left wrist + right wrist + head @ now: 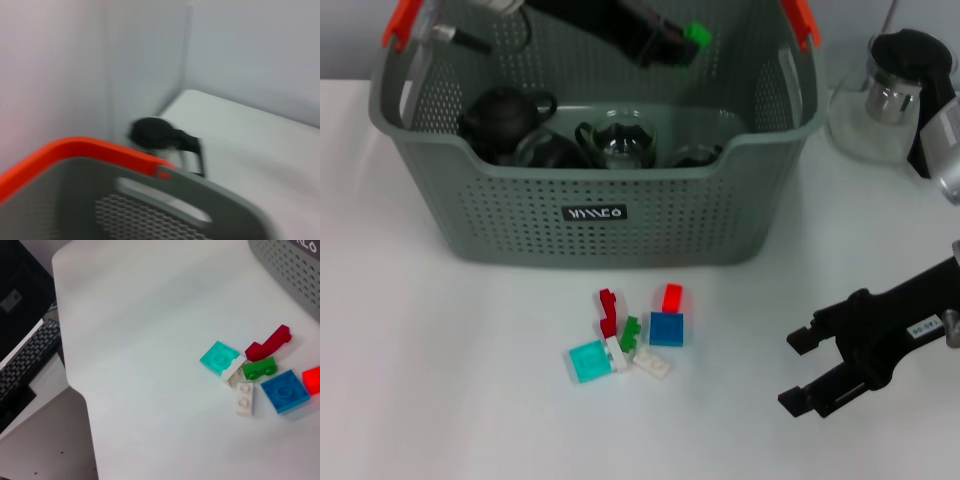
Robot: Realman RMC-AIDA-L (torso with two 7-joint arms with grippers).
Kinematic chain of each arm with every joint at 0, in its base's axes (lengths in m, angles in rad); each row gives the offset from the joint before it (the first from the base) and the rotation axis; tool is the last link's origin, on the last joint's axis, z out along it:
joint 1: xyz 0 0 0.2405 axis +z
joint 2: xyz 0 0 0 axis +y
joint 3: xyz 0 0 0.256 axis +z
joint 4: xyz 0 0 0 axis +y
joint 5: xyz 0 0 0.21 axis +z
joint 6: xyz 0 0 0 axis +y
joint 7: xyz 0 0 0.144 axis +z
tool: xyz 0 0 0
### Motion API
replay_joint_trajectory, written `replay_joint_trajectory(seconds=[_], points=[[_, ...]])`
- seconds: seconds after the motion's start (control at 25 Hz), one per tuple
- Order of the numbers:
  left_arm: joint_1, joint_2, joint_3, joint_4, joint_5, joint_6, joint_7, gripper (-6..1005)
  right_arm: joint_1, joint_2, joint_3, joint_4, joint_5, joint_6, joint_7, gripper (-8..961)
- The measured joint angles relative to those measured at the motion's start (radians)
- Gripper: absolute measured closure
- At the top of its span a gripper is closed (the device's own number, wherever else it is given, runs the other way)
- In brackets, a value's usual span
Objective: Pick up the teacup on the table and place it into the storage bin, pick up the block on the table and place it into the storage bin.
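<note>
The grey-green storage bin [620, 215] stands at the back middle of the table; its orange handle end [75, 150] shows at the lower left of the left wrist view. Inside it sit a glass teacup [618, 140] and a black teapot [500, 115]. My left gripper [680, 42] hangs over the bin's inside, shut on a small green block [697, 35]. Loose blocks lie in front of the bin: red [608, 310], green [630, 332], blue [667, 328], cyan [588, 360] and white [652, 365]. My right gripper [796, 371] hovers open to their right, holding nothing.
A glass teapot with a black lid [895, 95] stands right of the bin, also seen as the teapot [157, 134] past the bin's rim. The right wrist view shows the cyan block [219, 357], blue block [285, 391], the table's edge and a keyboard [25, 360] beyond it.
</note>
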Motion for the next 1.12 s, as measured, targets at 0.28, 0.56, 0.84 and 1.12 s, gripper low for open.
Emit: replay_joint_trajectory(seconds=[0.28, 0.56, 0.84, 1.12], points=[[-0.087, 0.016, 0.003, -0.19, 0.078, -0.17, -0.008, 796, 0.006, -0.004, -0.001, -0.004, -0.001, 0.001, -0.002, 9], [-0.091, 0.004, 0.032, -0.198, 0.155, -0.238, -0.052, 756, 0.011, -0.001, -0.009, -0.006, -0.001, 0.004, -0.003, 9], [-0.082, -0.017, 0.029, -0.178, 0.157, -0.24, -0.062, 717, 0.011, 0.001, -0.008, -0.006, -0.001, 0.006, -0.011, 9], [-0.054, -0.017, 0.025, -0.071, 0.153, -0.21, -0.077, 565, 0.003, 0.001, -0.01, -0.005, -0.001, 0.006, -0.012, 9]])
